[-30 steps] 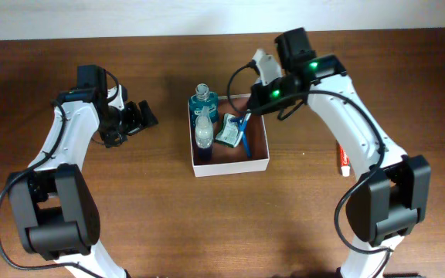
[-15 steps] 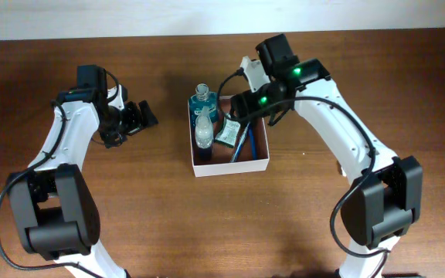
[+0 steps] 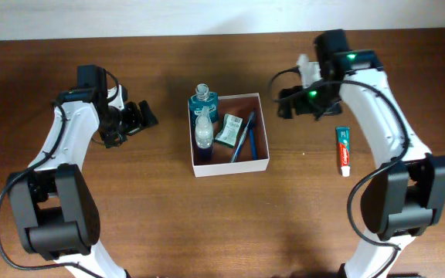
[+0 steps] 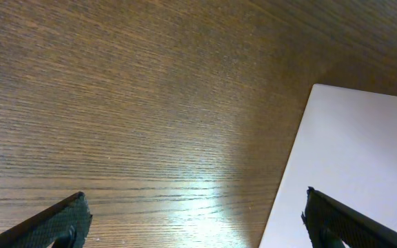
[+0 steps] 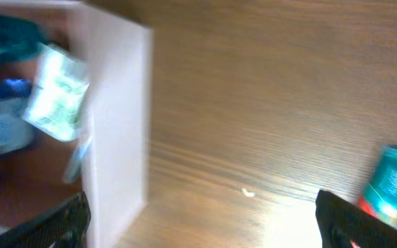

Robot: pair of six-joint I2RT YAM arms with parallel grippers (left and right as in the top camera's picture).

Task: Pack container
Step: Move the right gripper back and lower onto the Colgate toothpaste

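Container [image 3: 230, 165] sits mid-table [image 3: 130, 208], partly packed. Toothpaste [image 3: 344, 150] lies to its right, long axis front-to-back, nearest the right gripper [image 5: 205, 219]. Right gripper and left gripper [image 4: 198, 220] both gape wide, empty.

Your overhead view is evenly lit and sharp, shadows soft. Your right wrist view is motion-blurred, the container [image 5: 116, 117] smeared; light glares off the table [image 5: 274, 207] in both wrist views.

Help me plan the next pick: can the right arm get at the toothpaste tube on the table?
Probably yes: the toothpaste tube lies alone close to the right arm's fingers, which stand open and empty; nothing blocks it.
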